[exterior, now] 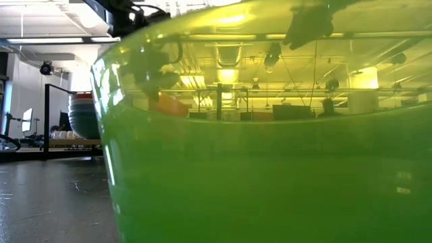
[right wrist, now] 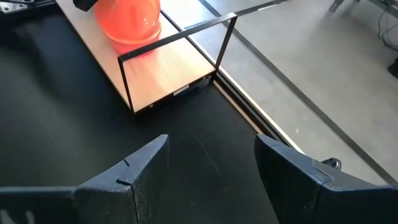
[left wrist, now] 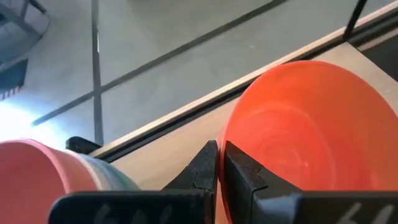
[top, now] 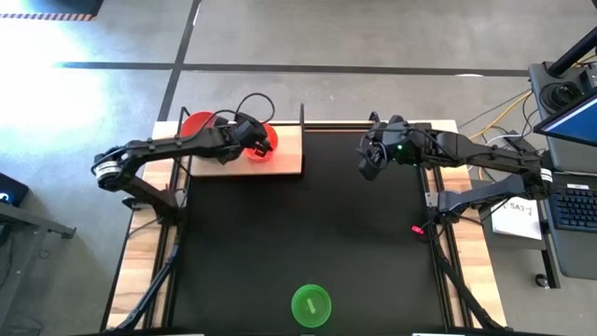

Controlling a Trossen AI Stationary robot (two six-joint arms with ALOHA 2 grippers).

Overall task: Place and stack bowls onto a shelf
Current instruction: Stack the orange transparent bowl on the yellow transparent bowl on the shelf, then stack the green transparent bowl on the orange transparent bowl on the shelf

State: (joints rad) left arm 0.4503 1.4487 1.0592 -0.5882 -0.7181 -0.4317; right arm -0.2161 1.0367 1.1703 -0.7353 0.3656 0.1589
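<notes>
Red bowl [top: 260,147] sits on the wooden shelf [top: 284,159], about mid-board, tilted rather than flat as the left wrist view shows it. The left gripper [top: 250,131] is clenched on its rim, one finger inside and one outside. A stack of bowls [top: 196,123], red on top with teal and pale layers beneath, stands on the same shelf at its outer end, near the red bowl.

Step in hand, judged: setting the red bowl down on the shelf. Next move calls for levelling it on the board, or lifting it over onto the stack, then releasing the rim and withdrawing clear.

Green bowl [top: 311,304] stands alone at the near table edge, well apart from the shelf, not yet collected. Right gripper [top: 369,163] hovers over the black table [top: 308,233] with fingers spread, holding nothing.

Obstructions: the green bowl fills the low view, masking nearly everything behind it. The count of bowls in the stack cannot be settled
</notes>
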